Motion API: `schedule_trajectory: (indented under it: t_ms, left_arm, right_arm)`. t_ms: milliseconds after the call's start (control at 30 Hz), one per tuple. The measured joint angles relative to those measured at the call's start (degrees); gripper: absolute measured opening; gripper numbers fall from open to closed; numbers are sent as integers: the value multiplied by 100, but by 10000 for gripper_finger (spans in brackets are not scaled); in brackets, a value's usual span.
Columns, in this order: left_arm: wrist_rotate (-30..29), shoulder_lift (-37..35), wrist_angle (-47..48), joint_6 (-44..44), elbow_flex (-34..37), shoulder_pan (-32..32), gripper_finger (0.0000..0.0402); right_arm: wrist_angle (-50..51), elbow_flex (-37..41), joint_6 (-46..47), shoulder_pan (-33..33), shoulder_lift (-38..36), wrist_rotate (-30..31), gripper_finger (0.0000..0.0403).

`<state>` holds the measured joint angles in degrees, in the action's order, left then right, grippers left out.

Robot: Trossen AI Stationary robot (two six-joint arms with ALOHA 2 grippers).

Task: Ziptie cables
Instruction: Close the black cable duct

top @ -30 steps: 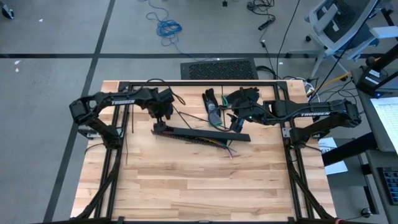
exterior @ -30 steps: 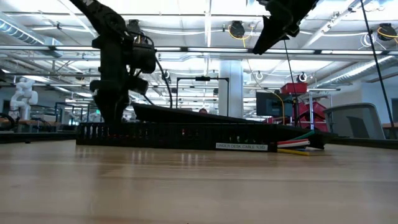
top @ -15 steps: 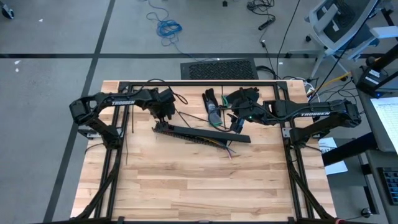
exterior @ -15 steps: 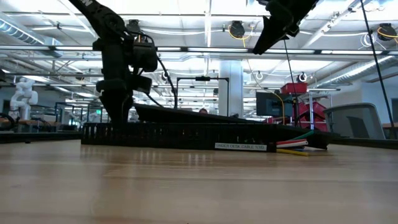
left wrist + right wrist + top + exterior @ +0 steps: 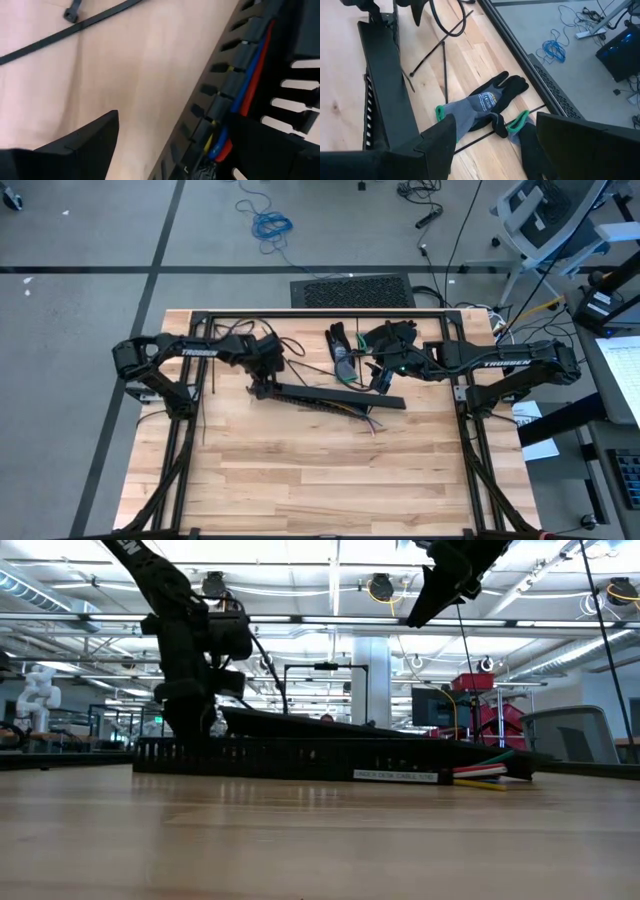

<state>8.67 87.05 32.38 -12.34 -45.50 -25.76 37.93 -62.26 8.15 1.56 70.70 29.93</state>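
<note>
Cables [image 5: 248, 85] in blue, red and yellow run inside a long black slotted rail [image 5: 330, 399] that lies slantwise on the wooden bench [image 5: 300, 470]; their coloured ends stick out of the rail's right end, seen in the low view [image 5: 480, 775]. Left end effector [image 5: 263, 385] stands at the rail's left end with its fingers spread apart, one dark finger [image 5: 85, 142] over bare wood beside the rail, gripping nothing. Zipties [image 5: 442, 62] lie flat on the bench behind the rail, one also showing in the left wrist view [image 5: 75, 27]. Right end effector [image 5: 378, 378] hovers above the rail's right part, fingers apart and empty. Two grey and black gloves [image 5: 480, 107] rest near the bench's far edge.
</note>
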Motion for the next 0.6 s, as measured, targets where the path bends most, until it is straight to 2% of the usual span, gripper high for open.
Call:
schedule_trajectory:
  t_ms: [167, 400, 600]
  left_arm:
    - [-11, 0, 271, 84, 0, 300, 304]
    - [149, 0, 430, 825, 14, 949, 231]
    - [197, -26, 226, 1376, 408, 1580, 217]
  right_arm:
    - [-8, 0, -27, 0, 0, -1, 258]
    - [10, -1, 255, -40, 0, -91, 258]
    - [761, 2, 994, -55, 130, -1366, 258]
